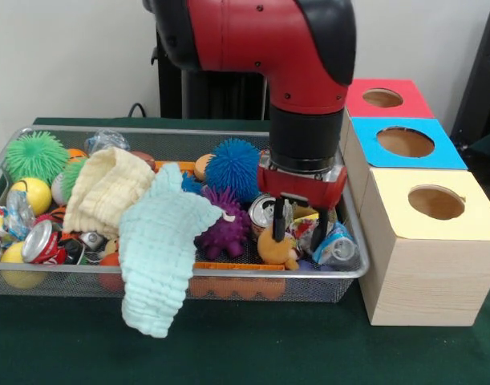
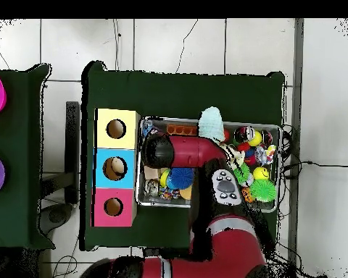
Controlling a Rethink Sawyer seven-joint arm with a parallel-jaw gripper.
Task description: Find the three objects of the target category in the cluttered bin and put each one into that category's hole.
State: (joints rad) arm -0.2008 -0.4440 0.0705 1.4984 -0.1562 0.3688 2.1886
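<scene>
arm shell (image 1: 253, 32): glossy red, rounded, with black end caps
wrist section (image 1: 306, 136): matte black cylinder directly above the gripper
gripper (image 1: 299, 228): red mounting block with a silvery band on top, two thin black fingers (image 1: 278, 223) below
arm, overhead (image 2: 188, 152): red tube, black rounded end
panel (image 2: 225, 186): light grey with dark buttons

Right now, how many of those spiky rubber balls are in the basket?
4 show: two green spiky balls at the basket's left end, a blue spiky ball near the middle toward the back, and a purple spiky ball just in front of it. The cloths may hide more.
</scene>
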